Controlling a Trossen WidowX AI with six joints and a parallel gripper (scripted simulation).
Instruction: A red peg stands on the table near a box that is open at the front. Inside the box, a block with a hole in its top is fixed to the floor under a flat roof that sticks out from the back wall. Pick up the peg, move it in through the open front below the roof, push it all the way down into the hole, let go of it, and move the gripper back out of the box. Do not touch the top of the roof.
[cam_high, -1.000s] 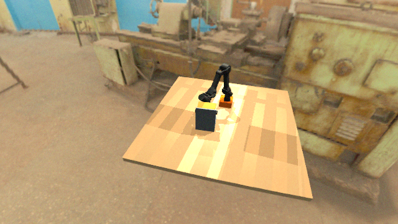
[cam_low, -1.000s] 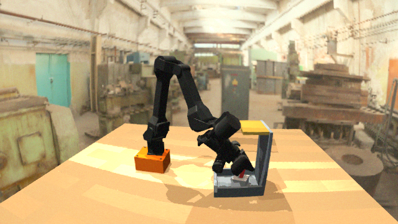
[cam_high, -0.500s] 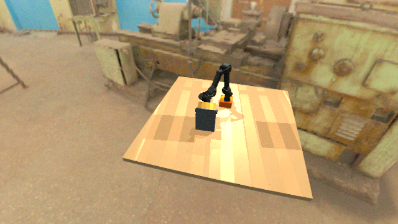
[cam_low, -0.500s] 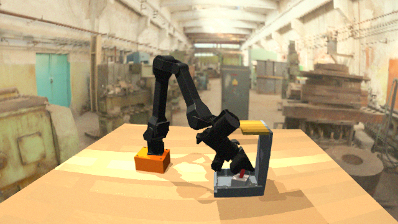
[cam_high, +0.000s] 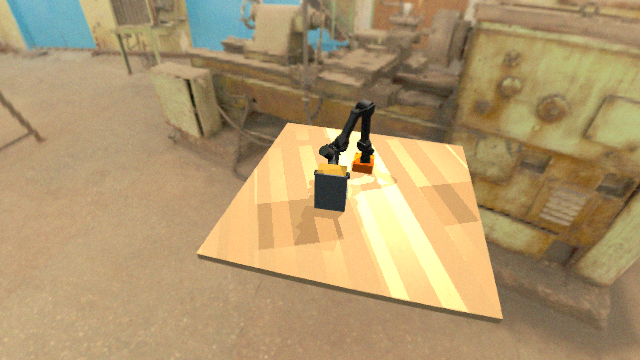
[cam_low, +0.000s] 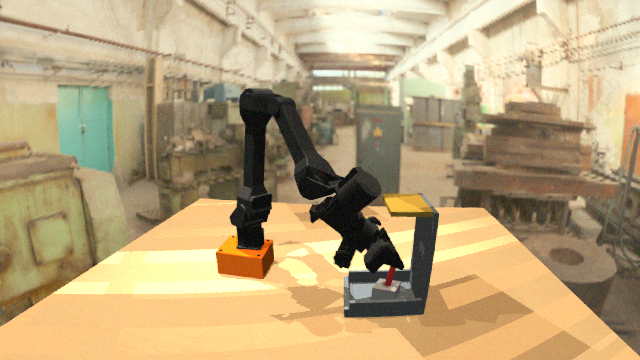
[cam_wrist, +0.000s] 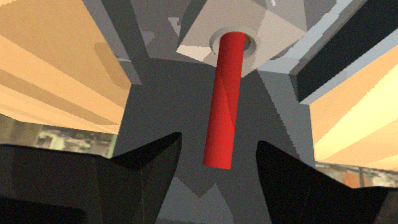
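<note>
The red peg (cam_low: 390, 276) (cam_wrist: 223, 105) stands with its lower end at the hole of the pale block (cam_low: 384, 291) (cam_wrist: 280, 47) and leans toward the back wall. A long part of it sticks out; how deep it sits cannot be told. My gripper (cam_low: 396, 264) (cam_wrist: 218, 143) is open, inside the box (cam_high: 330, 192) (cam_low: 423, 255) below the yellow roof (cam_high: 332, 170) (cam_low: 406, 205). In the wrist view its fingers stand apart on both sides of the peg's upper end, with gaps beside it. In the exterior view a finger hides the peg's top.
The box's low side walls stand on both sides of the block, and its tall back wall is just beyond the fingers. The roof overhangs above the gripper. The arm reaches in through the open front from its orange base (cam_high: 363, 165) (cam_low: 244, 260).
</note>
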